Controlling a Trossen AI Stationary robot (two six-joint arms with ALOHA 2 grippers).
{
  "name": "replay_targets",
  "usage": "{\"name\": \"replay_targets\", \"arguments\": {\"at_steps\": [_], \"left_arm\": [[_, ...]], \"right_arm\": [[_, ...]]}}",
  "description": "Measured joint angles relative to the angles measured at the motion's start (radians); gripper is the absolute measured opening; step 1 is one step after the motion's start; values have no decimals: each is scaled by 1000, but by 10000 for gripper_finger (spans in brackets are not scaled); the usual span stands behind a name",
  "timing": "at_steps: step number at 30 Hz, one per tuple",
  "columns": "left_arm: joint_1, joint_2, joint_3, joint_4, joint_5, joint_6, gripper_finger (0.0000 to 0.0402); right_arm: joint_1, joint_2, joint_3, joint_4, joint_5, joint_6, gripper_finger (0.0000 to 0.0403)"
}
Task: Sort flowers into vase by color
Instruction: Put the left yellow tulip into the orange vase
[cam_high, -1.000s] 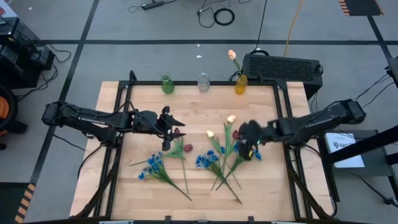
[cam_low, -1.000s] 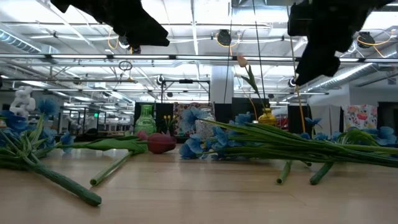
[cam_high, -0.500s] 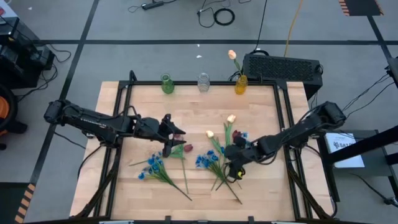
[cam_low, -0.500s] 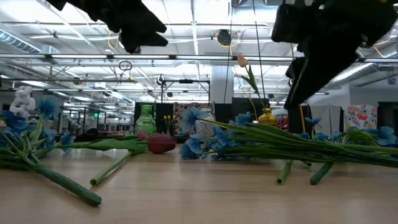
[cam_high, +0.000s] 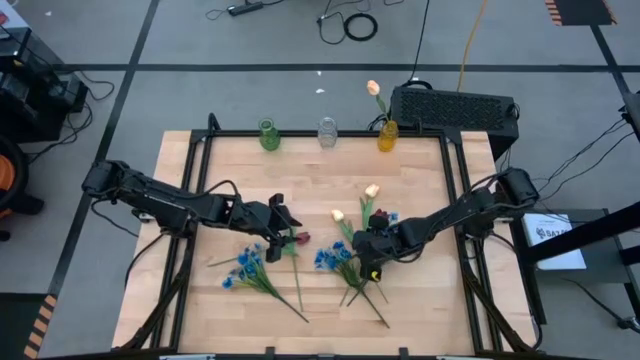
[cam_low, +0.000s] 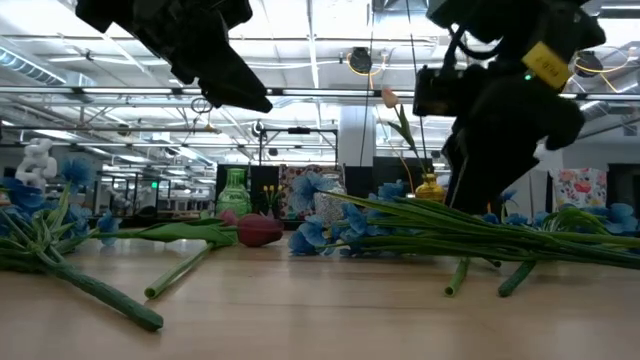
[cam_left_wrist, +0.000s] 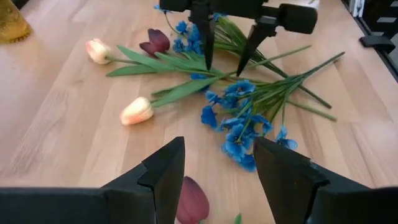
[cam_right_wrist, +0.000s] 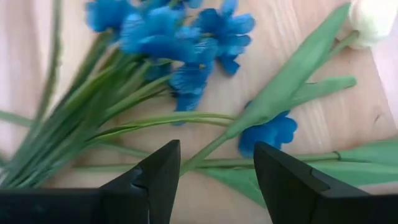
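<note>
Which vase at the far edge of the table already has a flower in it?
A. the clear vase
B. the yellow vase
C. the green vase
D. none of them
B. In the high view the yellow vase holds one cream-yellow tulip standing upright, while the green vase and the clear vase beside it show no stem or blossom.

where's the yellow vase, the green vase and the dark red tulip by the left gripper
yellow vase (cam_high: 388, 136), high view, on its body
green vase (cam_high: 268, 135), high view, on its body
dark red tulip (cam_low: 258, 230), low view, on the bloom
</note>
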Motion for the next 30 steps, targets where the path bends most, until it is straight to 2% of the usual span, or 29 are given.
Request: {"name": "replay_targets", "arguments": {"at_steps": [5,8,22,30], "left_arm": [[0,1,0,2,0,-1,198],[0,1,0,8,0,-1,198],[0,1,0,9,0,-2,198],[0,1,0,9,-1,-2,198]], "right_arm": [[-11,44,0,10,-6,11,194],[-11,54,0,14,9,6,180],[-11,47,0,7,13,-42,11],[-15,-75,0,-14,52,-34,4]]}}
